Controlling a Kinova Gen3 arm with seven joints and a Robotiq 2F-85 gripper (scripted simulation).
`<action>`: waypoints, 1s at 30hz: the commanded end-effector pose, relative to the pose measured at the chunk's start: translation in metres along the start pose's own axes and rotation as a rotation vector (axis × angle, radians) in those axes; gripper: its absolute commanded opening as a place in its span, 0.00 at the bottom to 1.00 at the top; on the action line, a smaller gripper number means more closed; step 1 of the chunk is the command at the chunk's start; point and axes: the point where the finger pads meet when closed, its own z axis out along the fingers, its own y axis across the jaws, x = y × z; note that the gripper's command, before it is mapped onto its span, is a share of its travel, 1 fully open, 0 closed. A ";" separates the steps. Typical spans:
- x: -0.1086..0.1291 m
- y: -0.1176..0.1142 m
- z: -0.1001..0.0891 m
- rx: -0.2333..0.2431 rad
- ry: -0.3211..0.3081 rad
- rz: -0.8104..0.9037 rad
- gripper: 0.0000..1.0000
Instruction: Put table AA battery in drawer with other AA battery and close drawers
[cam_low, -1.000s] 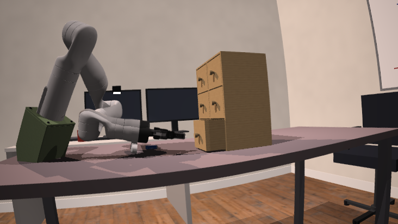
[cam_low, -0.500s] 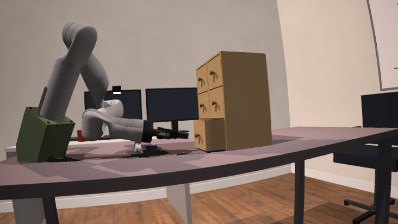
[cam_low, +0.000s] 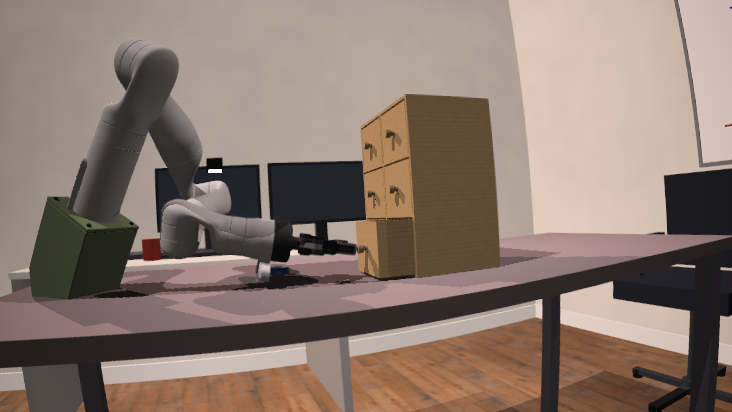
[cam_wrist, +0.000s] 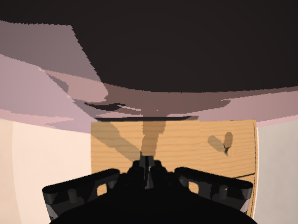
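The small wooden chest [cam_low: 430, 186] stands on the table with two rows of small drawers above a bottom row of two, one of them pulled out. My gripper [cam_low: 352, 248] is shut and empty. It points level at the pulled-out bottom drawer's front, with its tips close by the handle [cam_low: 362, 249]. In the wrist view the shut fingertips [cam_wrist: 148, 163] are right at the drawer front [cam_wrist: 173, 149], left of a handle [cam_wrist: 226, 141]. A small blue thing [cam_low: 270, 270], which looks like the AA battery, lies on the table under my forearm. The drawers' contents are hidden.
My green base [cam_low: 76, 250] sits at the table's left. A red cup [cam_low: 151, 249] and two dark monitors [cam_low: 315, 191] stand behind the arm. A dark chair [cam_low: 681, 286] is at the right, past the table's edge.
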 end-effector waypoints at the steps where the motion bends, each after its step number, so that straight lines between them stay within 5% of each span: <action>1: -0.003 -0.001 0.005 0.003 -0.005 0.003 0.00; 30: -0.010 -0.001 0.048 0.003 -0.005 0.003 0.00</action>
